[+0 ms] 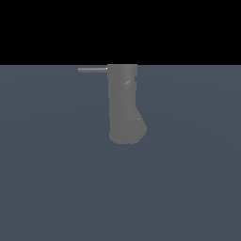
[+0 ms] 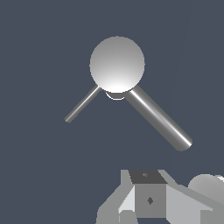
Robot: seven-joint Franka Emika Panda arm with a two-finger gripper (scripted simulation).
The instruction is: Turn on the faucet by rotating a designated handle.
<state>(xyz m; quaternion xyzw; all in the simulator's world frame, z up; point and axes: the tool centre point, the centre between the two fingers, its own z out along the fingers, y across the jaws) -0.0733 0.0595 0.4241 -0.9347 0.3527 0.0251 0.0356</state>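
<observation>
The faucet (image 1: 123, 106) is a matte grey upright cylinder with a bulging base, standing mid-scene in the exterior view. The handle (image 1: 92, 69), a thin grey rod, sticks out level from its top toward the exterior view's left. The wrist view looks down on the faucet's round top (image 2: 117, 64). There the thin handle (image 2: 81, 106) and a thicker rod (image 2: 159, 119) spread out from under it. My gripper (image 2: 148, 192) shows only as grey blocks at the wrist view's edge, apart from the faucet and touching nothing. It does not show in the exterior view.
The faucet stands on a flat blue-grey floor (image 1: 56, 179) that shows in both views. The background above it is black. Nothing else shows.
</observation>
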